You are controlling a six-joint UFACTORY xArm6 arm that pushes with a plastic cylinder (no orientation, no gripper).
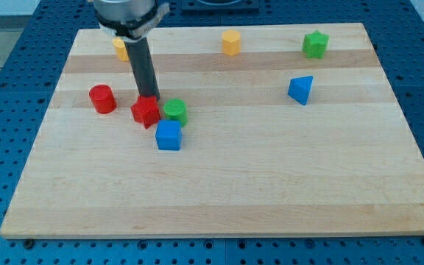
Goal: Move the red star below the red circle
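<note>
The red star [146, 112] lies on the wooden board [271, 184] left of centre. The red circle [102, 99] stands to its left and slightly higher in the view, a small gap apart. My tip [149, 99] comes down at the star's top edge, touching or almost touching it from the view's top. A green circle [175, 112] sits right against the star's right side, and a blue cube [168, 135] sits just below the two.
A yellow block [119, 48] is half hidden behind the rod at the top left. A yellow hexagon [231, 43] and a green star [315, 44] lie along the top edge. A blue triangle [300, 90] lies at the right.
</note>
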